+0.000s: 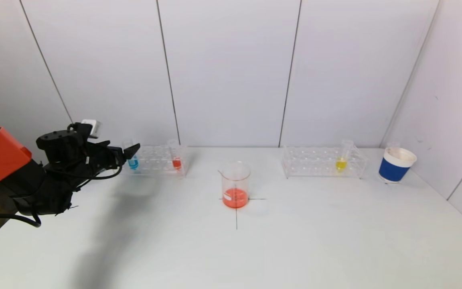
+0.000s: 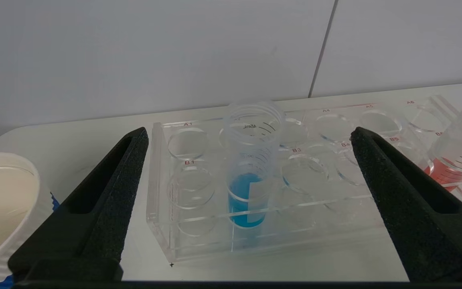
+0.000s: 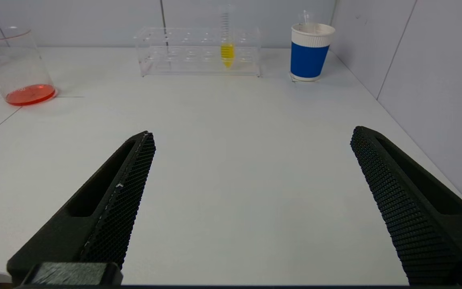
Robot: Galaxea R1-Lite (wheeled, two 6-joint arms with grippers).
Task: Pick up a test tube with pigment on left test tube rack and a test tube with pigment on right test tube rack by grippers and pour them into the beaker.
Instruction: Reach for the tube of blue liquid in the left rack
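Step in hand: approach to the first pickup, by my reading. No tube is held yet.

Left gripper: jaws spread wide and empty, touching nothing. The blue test tube stands upright in the left test tube rack, centred between the jaws and just beyond their tips. A red test tube stands in the same rack, off past one jaw. A white paper cup sits outside the other jaw.

Right gripper: jaws likewise wide apart, holding nothing, well above the bare table. The yellow test tube stands in the right test tube rack, well ahead of the jaws. A blue-banded cup stands beside that rack.

Beaker: on the table between the two racks, already holding some orange-red liquid.

Next move, as judged: the left gripper advances until the blue tube's upper wall lies between the jaws, closes gently, then lifts straight up to clear the rack hole.
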